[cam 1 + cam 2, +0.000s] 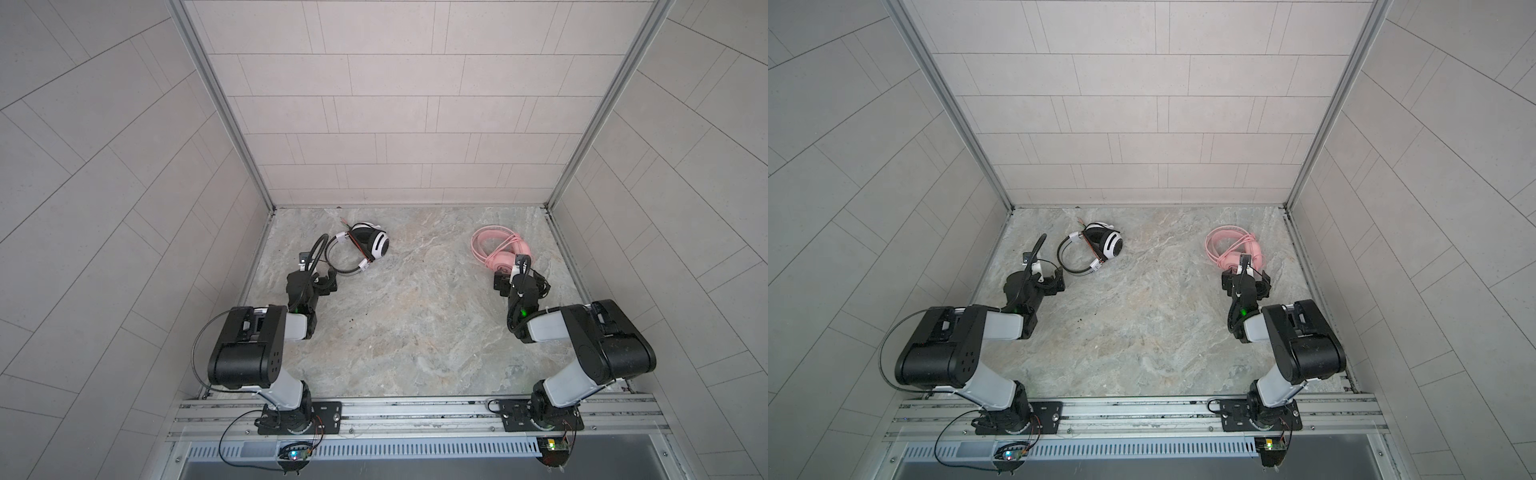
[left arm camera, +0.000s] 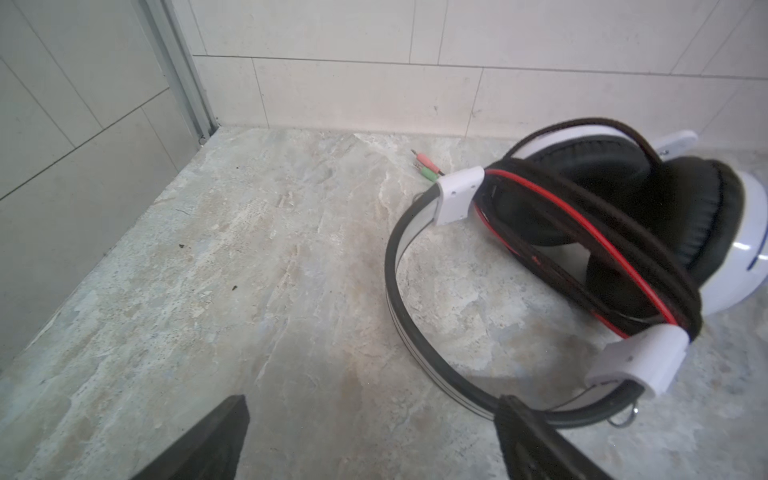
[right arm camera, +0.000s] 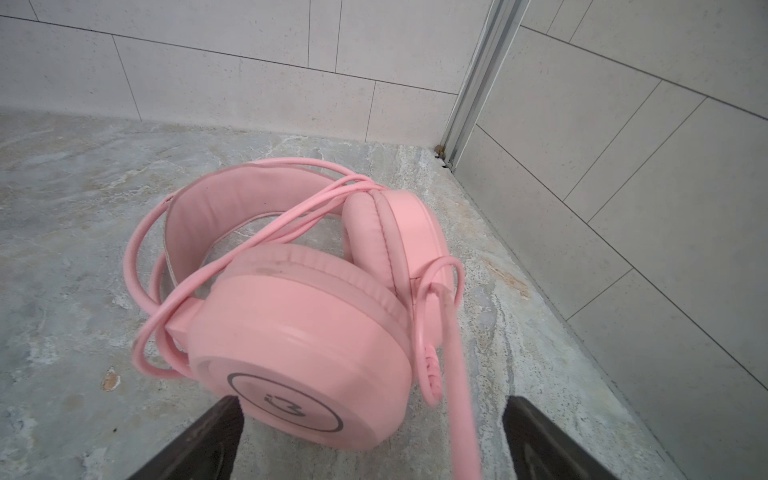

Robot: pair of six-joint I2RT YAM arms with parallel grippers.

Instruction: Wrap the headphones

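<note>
Nearest, at left: black left fingers (image 2: 536,449) spread wide, empty, low over the marbled grey surface (image 2: 249,291), one tip just beside the headband of the white-and-black corded headphones (image 2: 623,208). Cable looped round the cups, pink and green plugs (image 2: 426,166) loose behind. Looks wrapped, so probably the letting-go step. At right: right fingers (image 3: 540,440) equally wide, empty, flanking the all-pink headphones (image 3: 299,324). Next, likely: lift clear without snagging the pink cable tail (image 3: 455,374). Both arms elbow-bent, wrists pitched down.

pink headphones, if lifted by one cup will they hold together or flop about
The pink headphones would probably lift as one fairly stiff piece, since the padded headband joins both cups. The pink cable is only loosely looped around them, so loops may slip off and dangle.
</note>
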